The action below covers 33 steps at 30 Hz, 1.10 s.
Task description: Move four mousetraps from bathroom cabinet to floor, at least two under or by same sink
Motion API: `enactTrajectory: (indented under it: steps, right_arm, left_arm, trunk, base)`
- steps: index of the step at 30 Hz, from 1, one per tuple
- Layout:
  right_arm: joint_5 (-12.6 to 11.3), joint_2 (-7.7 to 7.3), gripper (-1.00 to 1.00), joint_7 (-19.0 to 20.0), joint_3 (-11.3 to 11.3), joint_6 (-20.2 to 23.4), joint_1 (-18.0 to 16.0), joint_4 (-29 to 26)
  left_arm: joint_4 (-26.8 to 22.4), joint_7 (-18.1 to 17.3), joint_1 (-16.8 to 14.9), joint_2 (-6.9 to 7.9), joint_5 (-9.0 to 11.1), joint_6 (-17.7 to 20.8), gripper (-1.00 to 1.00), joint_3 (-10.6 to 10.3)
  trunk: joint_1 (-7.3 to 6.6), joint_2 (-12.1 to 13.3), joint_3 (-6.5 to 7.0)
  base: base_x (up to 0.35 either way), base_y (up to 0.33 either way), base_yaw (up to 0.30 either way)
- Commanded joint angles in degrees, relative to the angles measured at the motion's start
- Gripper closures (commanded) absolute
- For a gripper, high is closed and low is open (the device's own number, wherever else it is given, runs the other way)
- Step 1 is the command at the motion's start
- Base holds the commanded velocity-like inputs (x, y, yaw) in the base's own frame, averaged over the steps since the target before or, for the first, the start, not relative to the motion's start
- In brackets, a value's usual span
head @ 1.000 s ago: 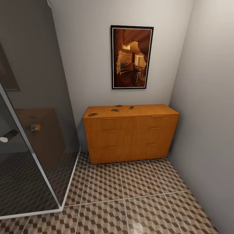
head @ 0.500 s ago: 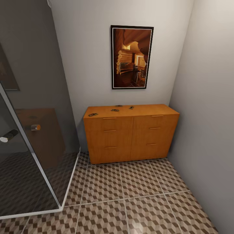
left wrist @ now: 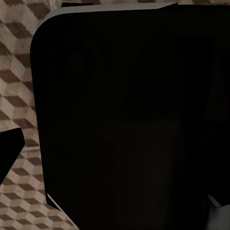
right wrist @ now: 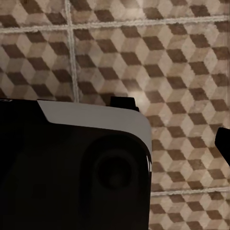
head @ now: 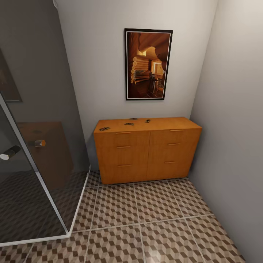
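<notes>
4 mousetraps [head: 129, 124] lie on top of cabinet [head: 146, 153], far side of bathroom floor [head: 153, 219], toward its left half. Prob light, stiff, snappy; pinch board edges, avoid wire. Claw state: open, empty.

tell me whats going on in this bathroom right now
Nothing is being handled yet. The robot faces an orange-brown cabinet in the corner, with tiled floor between them. Four mousetraps lie on the cabinet's top, one near its left front corner. A glass shower screen stands to the left. No sink shows here.
</notes>
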Motion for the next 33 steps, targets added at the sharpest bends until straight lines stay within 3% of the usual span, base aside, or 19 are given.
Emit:
enactTrajectory:
  steps: [1, 22, 25, 27, 33]
  right_arm:
    - [0.3, -0.06, -1.00, 0.0, 0.0, -0.2, 0.0, -0.1]
    - [-0.5, -1.62, -1.00, 0.2, -0.7, 1.2, 0.0, -7.0]
    - [-0.5, -2.08, -1.00, 0.3, -0.7, 3.9, 0.0, -8.2]
    - [-0.5, -2.62, -1.00, 0.4, -0.7, 13.7, 0.0, -13.0]
    - [-0.3, -2.55, -1.00, 0.5, -0.5, 20.4, -0.1, -16.4]
  left_arm:
    - [-0.1, 0.0, 0.0, -0.01, 0.1, 0.0, -1.00, 0.0]
    - [-0.2, 0.0, 0.0, -0.18, 0.0, 0.1, -1.00, 0.0]
    - [-0.3, 0.1, 0.0, -0.13, 0.0, 0.2, -1.00, 0.0]
    - [-0.7, 0.3, 0.0, 0.10, 0.0, 0.7, -1.00, 0.0]
    - [-1.8, 0.4, -0.5, 0.11, 0.0, 1.1, -1.00, 0.0]
  trunk:
    - [0.00, 0.0, -0.04]
    - [0.00, 0.0, -0.04]
    - [0.00, 0.0, -0.04]
    - [0.00, 0.0, -0.04]
    - [0.00, 0.0, -0.04]
  base:
    - [0.000, 0.000, 0.000]
    - [0.000, 0.000, 0.000]
    - [0.000, 0.000, 0.000]
    - [0.000, 0.000, 0.000]
    - [0.000, 0.000, 0.000]
